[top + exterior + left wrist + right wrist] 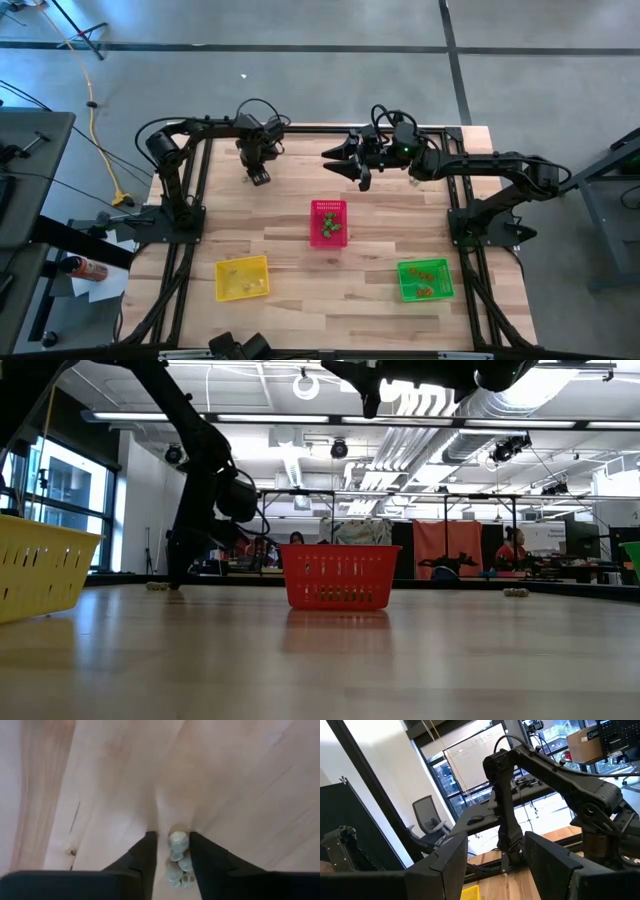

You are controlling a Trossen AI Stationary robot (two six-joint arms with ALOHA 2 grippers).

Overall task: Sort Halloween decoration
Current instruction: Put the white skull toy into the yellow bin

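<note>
Left gripper (171, 851) fingers straddle a pale trinket (178, 841), grip unclear; right gripper (340, 158) fingers spread, empty

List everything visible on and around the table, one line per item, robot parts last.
Red basket: one, table centre, green trinkets inside.
Yellow basket: one, near-left of the table, yellowish trinkets inside.
Green basket: one, near-right, orange trinkets inside.
Pale trinkets: two, yellowish, on the wood, one between the left gripper's fingers, one under the right arm.
Table: one, light wood.
Left gripper: far-left, down at the tabletop, fingers either side of one pale trinket.
Right gripper: raised over the far side, open, empty.
</note>
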